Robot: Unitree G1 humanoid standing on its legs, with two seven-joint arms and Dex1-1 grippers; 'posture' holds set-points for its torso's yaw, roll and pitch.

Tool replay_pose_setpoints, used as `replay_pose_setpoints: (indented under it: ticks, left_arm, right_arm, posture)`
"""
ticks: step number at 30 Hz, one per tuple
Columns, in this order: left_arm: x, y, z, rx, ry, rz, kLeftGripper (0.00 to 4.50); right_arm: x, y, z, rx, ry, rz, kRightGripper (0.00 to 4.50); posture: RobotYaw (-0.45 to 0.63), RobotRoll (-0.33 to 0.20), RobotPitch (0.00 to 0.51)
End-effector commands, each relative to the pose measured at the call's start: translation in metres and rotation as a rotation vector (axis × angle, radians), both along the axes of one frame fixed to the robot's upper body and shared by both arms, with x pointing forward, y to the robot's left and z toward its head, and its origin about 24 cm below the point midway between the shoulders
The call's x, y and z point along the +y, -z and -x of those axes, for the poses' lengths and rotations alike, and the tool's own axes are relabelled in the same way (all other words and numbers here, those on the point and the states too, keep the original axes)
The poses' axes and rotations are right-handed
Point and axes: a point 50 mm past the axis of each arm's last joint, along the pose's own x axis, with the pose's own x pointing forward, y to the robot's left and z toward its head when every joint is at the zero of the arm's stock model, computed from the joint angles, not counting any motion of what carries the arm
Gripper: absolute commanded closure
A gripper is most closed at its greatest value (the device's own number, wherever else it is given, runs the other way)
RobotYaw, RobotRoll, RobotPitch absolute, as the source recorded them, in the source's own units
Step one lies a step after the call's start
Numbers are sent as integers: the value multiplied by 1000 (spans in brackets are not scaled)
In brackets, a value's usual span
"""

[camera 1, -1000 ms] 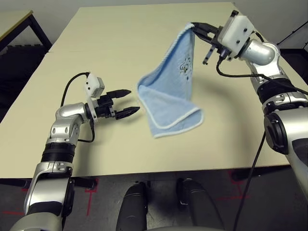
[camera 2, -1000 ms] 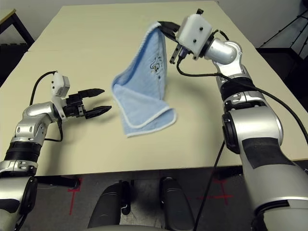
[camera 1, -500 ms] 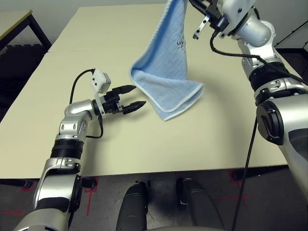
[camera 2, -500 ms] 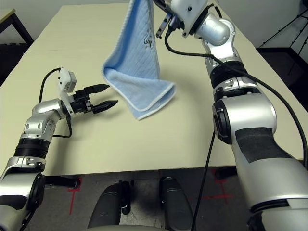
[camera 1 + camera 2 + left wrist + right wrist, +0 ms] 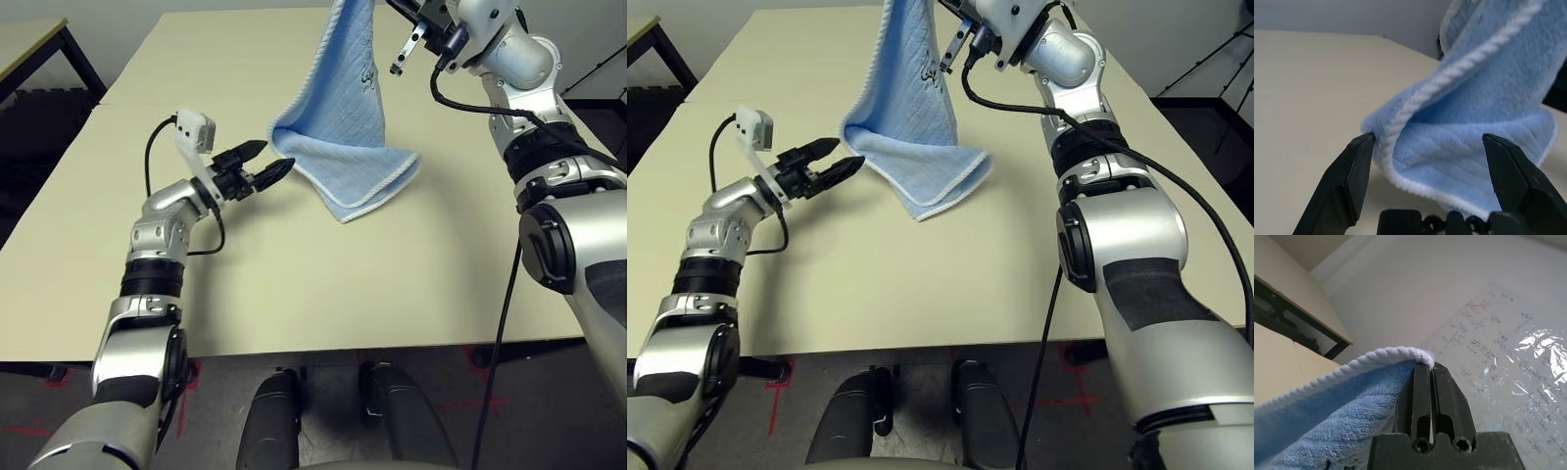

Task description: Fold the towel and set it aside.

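Overhead, the towel (image 5: 345,117) hangs lengthwise from the clamped right tool (image 5: 1423,374).

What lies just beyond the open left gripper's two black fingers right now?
The light-blue terry-cloth towel's white-edged lower corner sits just beyond the open left gripper's fingertips, not yet clamped, seen in the left wrist view.

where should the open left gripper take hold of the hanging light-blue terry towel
Probably at the low corner of the light-blue terry-cloth towel nearest the left gripper, coming in level from the robot's left. That white-edged corner hangs free just beyond the open fingers, while the right gripper pinches the top corner and the far lower edge hangs above the cream table.
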Motion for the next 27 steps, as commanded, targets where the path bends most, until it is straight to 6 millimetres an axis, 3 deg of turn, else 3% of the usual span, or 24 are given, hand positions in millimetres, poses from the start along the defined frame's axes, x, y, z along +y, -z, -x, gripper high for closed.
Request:
replay_pose_setpoints:
  ticks: [1, 4, 11, 17, 27]
  left_arm:
    - [-4, 1, -6, 25, -38, 8, 0]
    - [-4, 9, -12, 69, -100, -18, 0]
    - [-13, 35, -8, 190, -47, -102, 0]
    - [-1, 52, -5, 278, -99, -175, 0]
    - [3, 47, 3, 283, -36, -137, 0]
  right_arm:
    - [-1, -4, 4, -27, -19, -21, 4477]
    - [-3, -8, 5, -34, -23, -44, 4477]
    - [-9, -21, 7, -55, -16, -91, 4477]
    - [-16, -32, 8, -65, 11, -122, 4477]
    - [-26, -49, 8, -86, 84, -158, 4477]
  posture:
    - [11, 0, 163]
    - [8, 0, 163]
    - [5, 0, 166]
    - [6, 0, 167]
    - [21, 0, 170]
